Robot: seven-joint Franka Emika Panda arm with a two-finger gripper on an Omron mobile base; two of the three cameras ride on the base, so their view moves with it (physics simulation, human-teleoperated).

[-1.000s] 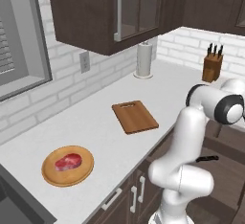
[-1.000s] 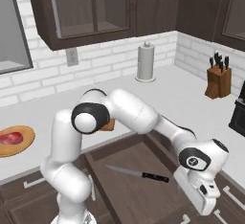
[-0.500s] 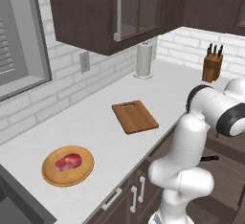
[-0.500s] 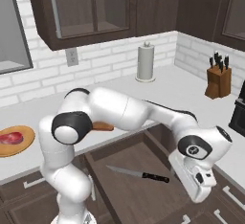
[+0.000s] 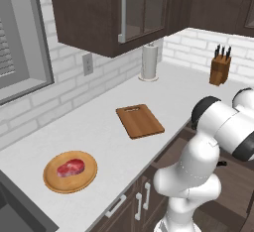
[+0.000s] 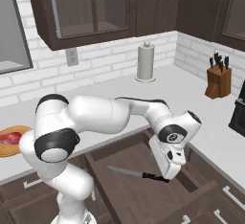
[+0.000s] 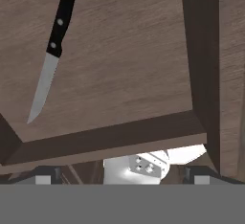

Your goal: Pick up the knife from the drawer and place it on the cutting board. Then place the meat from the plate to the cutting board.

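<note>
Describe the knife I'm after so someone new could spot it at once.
Look below the white counter into the pulled-out wooden drawer. The knife lies flat and alone on its floor: black handle, slim silver blade. The other black handles stand upright in the tan block on the counter.

2 base cameras share the counter [image 5: 114, 142]; the hand camera looks closely into the drawer [image 7: 124, 74].

A white brick backsplash [image 5: 59, 102] with an outlet [image 5: 88, 64] backs the pale counter [image 5: 106, 132], dark glass-front cabinets [image 6: 91, 7] hanging at twelve o'clock, a window [image 5: 20, 37] at nine, a paper towel roll [image 6: 146, 62] at one, and a knife block [image 6: 218, 78] at three.
</note>
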